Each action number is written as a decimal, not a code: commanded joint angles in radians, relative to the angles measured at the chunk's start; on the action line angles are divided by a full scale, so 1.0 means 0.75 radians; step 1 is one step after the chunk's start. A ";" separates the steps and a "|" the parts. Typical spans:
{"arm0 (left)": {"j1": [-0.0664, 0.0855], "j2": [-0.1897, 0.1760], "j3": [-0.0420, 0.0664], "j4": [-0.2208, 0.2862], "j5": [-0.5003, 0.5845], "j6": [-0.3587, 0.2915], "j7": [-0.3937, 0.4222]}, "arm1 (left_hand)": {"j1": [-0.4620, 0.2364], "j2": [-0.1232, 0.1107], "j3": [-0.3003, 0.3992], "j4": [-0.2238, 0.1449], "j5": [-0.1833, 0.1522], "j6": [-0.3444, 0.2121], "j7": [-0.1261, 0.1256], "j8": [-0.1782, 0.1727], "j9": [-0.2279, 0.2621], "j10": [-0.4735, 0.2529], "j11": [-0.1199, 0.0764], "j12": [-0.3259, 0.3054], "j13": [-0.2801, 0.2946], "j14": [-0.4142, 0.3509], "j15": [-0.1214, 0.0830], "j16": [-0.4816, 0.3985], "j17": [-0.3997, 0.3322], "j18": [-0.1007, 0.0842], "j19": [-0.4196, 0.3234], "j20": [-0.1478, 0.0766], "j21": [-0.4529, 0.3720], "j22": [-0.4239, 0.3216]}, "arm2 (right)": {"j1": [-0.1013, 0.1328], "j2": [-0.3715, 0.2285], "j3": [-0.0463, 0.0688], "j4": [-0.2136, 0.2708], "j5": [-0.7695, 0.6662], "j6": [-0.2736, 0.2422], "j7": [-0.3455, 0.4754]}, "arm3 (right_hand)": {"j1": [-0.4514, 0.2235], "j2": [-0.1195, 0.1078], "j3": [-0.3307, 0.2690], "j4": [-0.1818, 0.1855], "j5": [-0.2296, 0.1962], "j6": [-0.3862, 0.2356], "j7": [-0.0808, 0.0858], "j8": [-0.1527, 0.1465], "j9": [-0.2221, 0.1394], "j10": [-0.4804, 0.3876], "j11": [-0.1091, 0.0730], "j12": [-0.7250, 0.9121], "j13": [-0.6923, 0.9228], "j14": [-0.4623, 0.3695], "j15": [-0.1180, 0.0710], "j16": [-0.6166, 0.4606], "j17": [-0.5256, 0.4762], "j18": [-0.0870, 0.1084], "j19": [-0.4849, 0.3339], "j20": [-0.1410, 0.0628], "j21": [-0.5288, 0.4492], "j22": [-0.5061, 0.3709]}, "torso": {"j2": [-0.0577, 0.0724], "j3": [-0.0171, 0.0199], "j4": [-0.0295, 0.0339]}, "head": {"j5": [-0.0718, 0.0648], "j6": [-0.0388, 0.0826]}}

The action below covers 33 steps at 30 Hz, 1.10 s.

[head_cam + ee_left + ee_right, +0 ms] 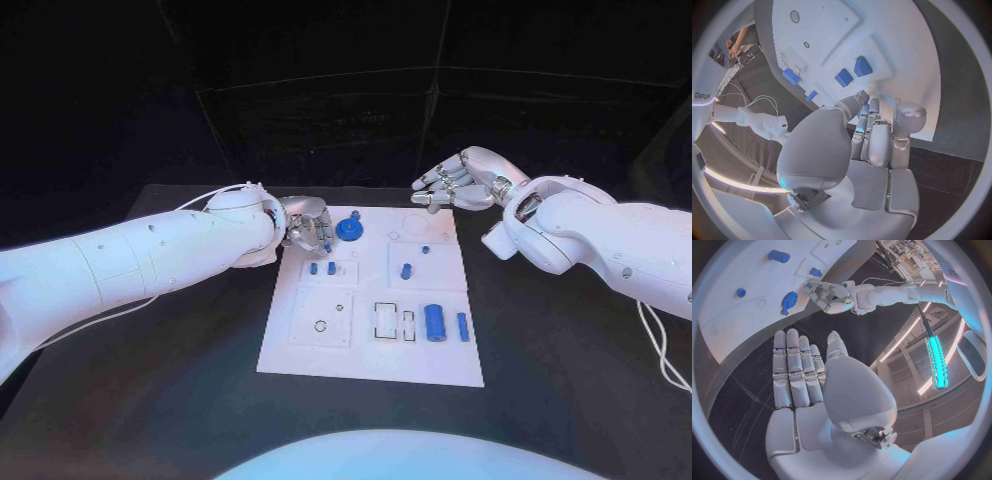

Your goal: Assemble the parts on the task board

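The white task board lies in the middle of the black table. A round blue knob stands near its far left corner, with two small blue pieces just in front of it. A blue peg stands mid-board, and a thick blue cylinder and a slimmer one lie at the near right. My left hand hovers at the board's far left edge beside the knob, fingertips pointing at the board and a small blue piece held between them. My right hand floats past the far right corner, fingers straight and empty.
Empty outlined slots and a round recess mark the board's near half. Bare black table surrounds the board. A white cable hangs from my right arm.
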State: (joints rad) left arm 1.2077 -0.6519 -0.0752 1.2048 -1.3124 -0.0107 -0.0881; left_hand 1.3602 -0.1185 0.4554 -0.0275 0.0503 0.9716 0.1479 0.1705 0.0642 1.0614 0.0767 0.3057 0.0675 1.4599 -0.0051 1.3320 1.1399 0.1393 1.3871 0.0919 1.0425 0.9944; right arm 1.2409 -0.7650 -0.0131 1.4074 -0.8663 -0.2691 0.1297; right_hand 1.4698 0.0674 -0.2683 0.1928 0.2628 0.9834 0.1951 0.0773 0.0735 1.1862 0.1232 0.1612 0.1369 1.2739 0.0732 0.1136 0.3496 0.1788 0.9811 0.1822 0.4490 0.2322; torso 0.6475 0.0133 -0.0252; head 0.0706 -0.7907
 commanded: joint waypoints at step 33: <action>-0.001 -0.185 -0.001 0.131 1.386 -0.318 0.575 | -0.072 0.027 -0.061 0.064 -0.002 -0.002 0.041 -0.047 0.008 -0.045 0.044 0.009 0.018 -0.280 0.041 -0.346 -0.526 0.057 -0.265 0.043 -0.467 -0.423 | -0.049 -0.032 -0.001 -0.020 -0.979 0.125 -0.277 | 0.206 0.035 0.043 -0.110 -0.060 0.105 -0.076 -0.009 -0.007 0.030 -0.077 -0.059 -0.086 0.318 -0.121 0.588 0.365 0.001 0.256 -0.131 0.438 0.280 | -0.005 0.0004 -0.0030 | -0.058 0.029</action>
State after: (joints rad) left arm 1.2063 -0.7882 -0.0764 1.2909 -0.6531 -0.1983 0.1697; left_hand 1.3050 -0.1061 0.4111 0.0197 0.0503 0.9630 0.1783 0.1320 0.0710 1.0304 0.1106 0.3103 0.0808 1.2575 0.0253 1.0816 0.7591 0.1710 1.1928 0.1234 0.6974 0.6814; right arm 1.2065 -0.7913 -0.0135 1.3905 -1.4211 -0.1931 -0.0305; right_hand 1.6179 0.0931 -0.2293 0.1098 0.2220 1.0608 0.1365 0.0739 0.0692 1.2183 0.0655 0.1207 0.0741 1.4685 -0.0112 0.5346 0.6110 0.1787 1.1703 0.0862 0.7682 0.4358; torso 0.6434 0.0144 -0.0277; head 0.0318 -0.7709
